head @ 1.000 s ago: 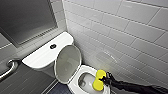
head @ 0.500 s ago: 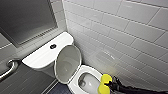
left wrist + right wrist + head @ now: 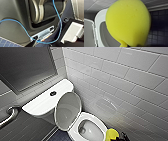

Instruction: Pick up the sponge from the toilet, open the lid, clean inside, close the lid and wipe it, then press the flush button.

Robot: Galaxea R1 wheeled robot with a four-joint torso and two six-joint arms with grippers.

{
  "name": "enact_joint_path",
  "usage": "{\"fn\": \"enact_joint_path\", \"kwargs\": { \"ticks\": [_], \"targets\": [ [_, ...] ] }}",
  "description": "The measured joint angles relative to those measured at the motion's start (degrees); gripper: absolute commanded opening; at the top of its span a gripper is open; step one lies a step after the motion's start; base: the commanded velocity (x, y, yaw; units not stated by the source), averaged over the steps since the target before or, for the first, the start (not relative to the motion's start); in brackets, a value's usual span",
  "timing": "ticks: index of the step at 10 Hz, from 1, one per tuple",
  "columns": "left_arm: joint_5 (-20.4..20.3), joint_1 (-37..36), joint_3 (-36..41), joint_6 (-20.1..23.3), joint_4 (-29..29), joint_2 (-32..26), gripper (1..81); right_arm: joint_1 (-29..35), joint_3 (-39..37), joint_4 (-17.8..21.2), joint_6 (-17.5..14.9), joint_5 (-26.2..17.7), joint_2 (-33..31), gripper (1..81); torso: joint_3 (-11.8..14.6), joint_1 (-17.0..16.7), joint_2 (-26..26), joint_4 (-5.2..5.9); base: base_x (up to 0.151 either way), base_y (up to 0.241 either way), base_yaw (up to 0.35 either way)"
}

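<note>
At lower right of the head view, the sponge [image 3: 111,135] shows as a bright yellow lump, w/ the dark right gripper [image 3: 123,137] just beside it on the wall side. Jaws: they look closed on the foam, judging by how it bulges and folds at one edge in the right wrist view; the jaws themselves are hidden behind it.

Key relation for you: the bowl [image 3: 90,130] of the toilet [image 3: 98,120] lies to the sponge's left, twd the room side. The sponge sits at the bowl's wall-side edge, not over the opening. Whether it touches the rim can't be told.

The bowl's long axis runs from the tank down twd the robot. The lid [image 3: 68,110] stands up, leaning back on the tank, so the bowl is open. The flush button [image 3: 53,93], small and dark, sits mid tank top [image 3: 37,104], well apart from the sponge.

Further out: white tiled wall [image 3: 120,84] on the right, a grab bar [image 3: 10,114] far left. The left wrist view faces the robot's own dark panels & a blue cable [image 3: 58,18], so the right arm is judged nearer the bowl.
</note>
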Motion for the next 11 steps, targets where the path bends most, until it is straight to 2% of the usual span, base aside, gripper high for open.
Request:
{"fn": "enact_joint_path", "kwargs": {
  "ticks": [5, 7, 9, 11],
  "targets": [
    [0.00, -0.57, 0.07, 0.05, 0.68, 0.24, 81.1, -3.75, 11.61, -0.13, -0.02, 0.00, -10.26, 1.0, 0.00, 0.00, -0.02, 0.00, 0.000, 0.000, 0.000],
    [0.00, -0.94, 0.07, 0.05, 0.68, 0.34, 81.1, -3.62, 16.48, -1.29, -0.07, 0.30, -11.85, 1.0, 0.00, 0.00, -0.02, 0.00, 0.000, 0.000, 0.000],
    [0.02, -1.07, 0.07, 0.05, 0.71, 0.37, 81.1, -1.07, 17.16, -2.29, -0.20, -0.83, -11.12, 1.0, 0.00, 0.00, -0.02, 0.00, 0.000, 0.000, 0.000],
    [0.02, -1.07, 0.07, 0.06, 0.72, 0.37, 81.1, 3.24, 13.89, -3.16, -0.18, -3.89, -5.00, 1.0, 0.00, 0.00, -0.02, 0.00, 0.000, 0.000, 0.000]
  ]
}}
